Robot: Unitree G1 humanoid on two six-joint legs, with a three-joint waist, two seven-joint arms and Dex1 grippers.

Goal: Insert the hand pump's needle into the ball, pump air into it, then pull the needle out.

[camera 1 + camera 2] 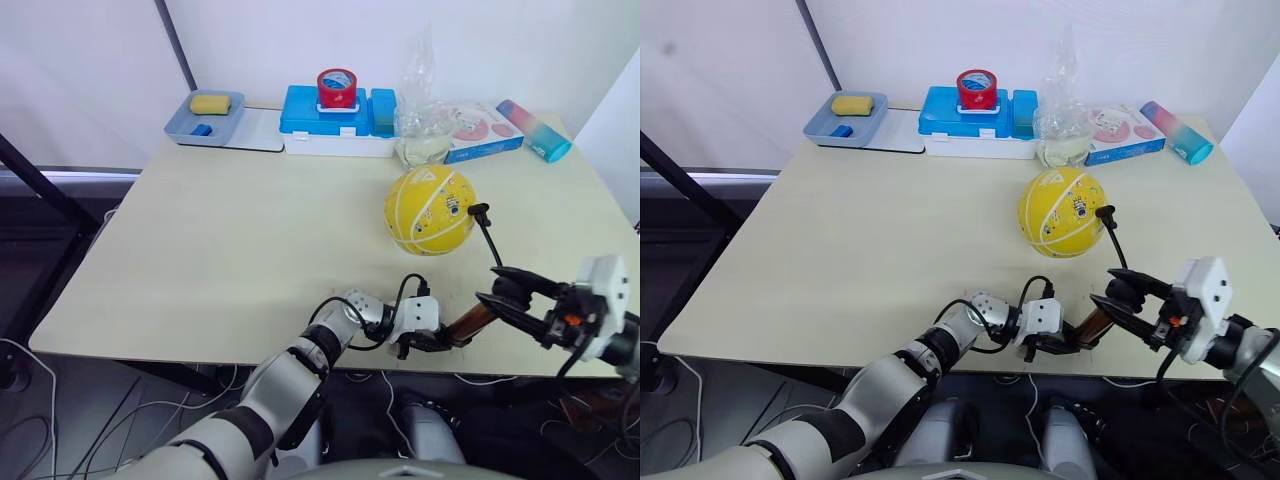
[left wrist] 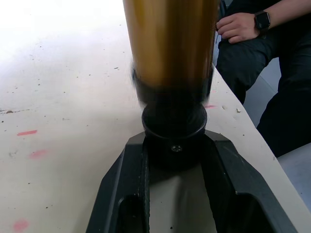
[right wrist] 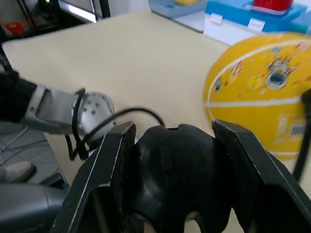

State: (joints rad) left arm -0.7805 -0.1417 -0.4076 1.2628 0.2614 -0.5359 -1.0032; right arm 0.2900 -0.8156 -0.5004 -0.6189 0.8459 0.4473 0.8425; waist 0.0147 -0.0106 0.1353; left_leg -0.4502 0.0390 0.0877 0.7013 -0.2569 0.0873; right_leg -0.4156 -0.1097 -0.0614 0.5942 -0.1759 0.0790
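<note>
The yellow ball [image 1: 428, 209] rests on the table right of centre. The hand pump [image 1: 470, 322] lies slanted at the table's front edge, its gold cylinder [image 2: 170, 43] between my two grippers. My left gripper [image 1: 432, 343] is shut on the pump's black lower end cap [image 2: 174, 126]. My right gripper [image 1: 506, 291] is shut on the black handle [image 3: 177, 170]. A thin black hose [image 1: 490, 240] rises from the pump to the ball's right side. The needle's black fitting [image 1: 479, 211] sits against the ball there, and the pin itself is hidden.
Along the back stand a grey-blue tray [image 1: 205, 128] with a yellow sponge, a blue box [image 1: 335, 120] topped by a red roll, a clear plastic bag [image 1: 422, 120], a flat printed pack [image 1: 480, 130] and a pink-blue tube [image 1: 535, 130]. A seated person's hand [image 2: 240, 26] is beside the table.
</note>
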